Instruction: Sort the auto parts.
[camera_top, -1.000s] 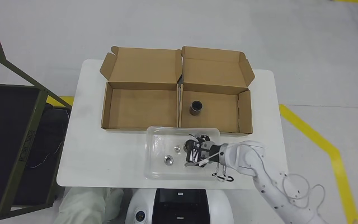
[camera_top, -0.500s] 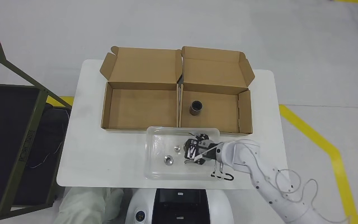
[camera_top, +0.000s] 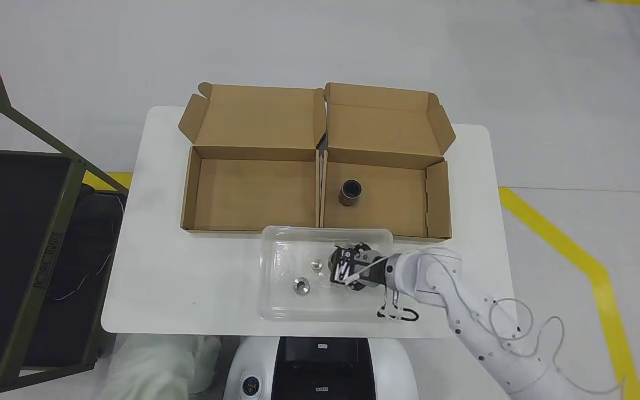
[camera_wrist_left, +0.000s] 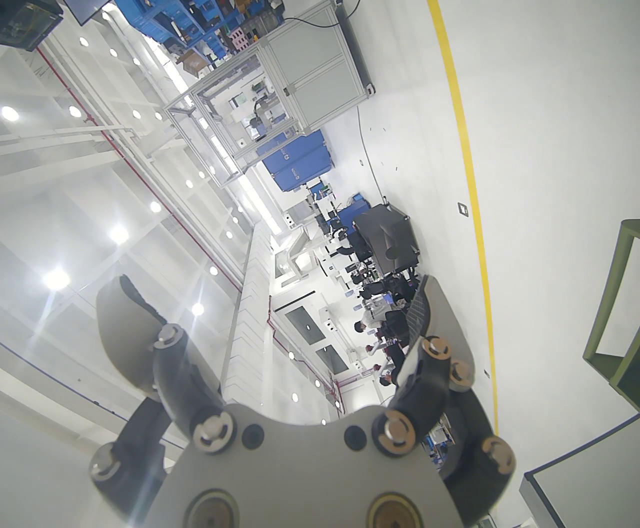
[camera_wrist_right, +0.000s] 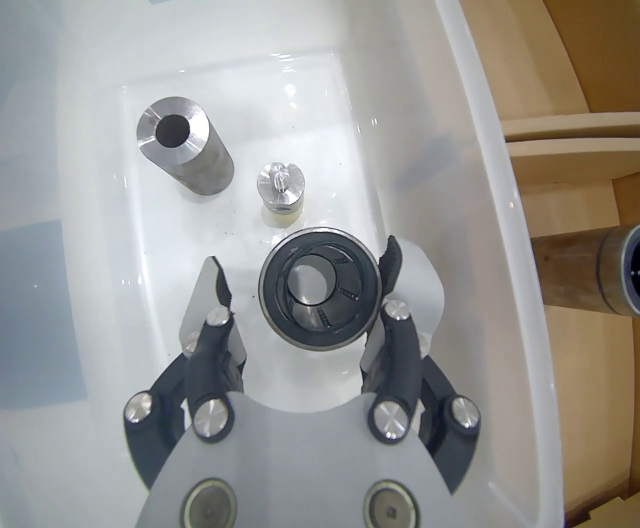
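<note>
The right claw (camera_wrist_right: 305, 275) is down inside the clear plastic tray (camera_wrist_right: 480, 150). Its two fingers (camera_wrist_right: 220, 285) are spread wide, one on each side of a black ring part (camera_wrist_right: 345, 300). The ring stands on its end on the tray floor, with its hole facing up. One finger is right next to the ring, but I cannot tell if it touches. The other finger has a small gap. The claw is not pinching the ring.

Just past the ring stands a little silver part (camera_wrist_right: 281, 187) with a knob on top. A bit farther off in the same tray stands a bigger silver tube (camera_wrist_right: 185, 150), also upright, with a dark hole in its top.

From above, the tray (camera_top: 270, 300) sits at the near edge of the white table (camera_top: 160, 260), and the right claw (camera_top: 350, 268) is in the tray's right half. Behind the tray two brown cardboard boxes sit side by side with their lids open. The left box (camera_top: 250, 190) has nothing in it. The right box (camera_top: 385, 195) holds one dark round part (camera_top: 350, 190), close to the wall next to the left box.

The left claw (camera_wrist_left: 270, 295) points out into the big room, away from the table. Its fingers are spread apart and hold nothing.
</note>
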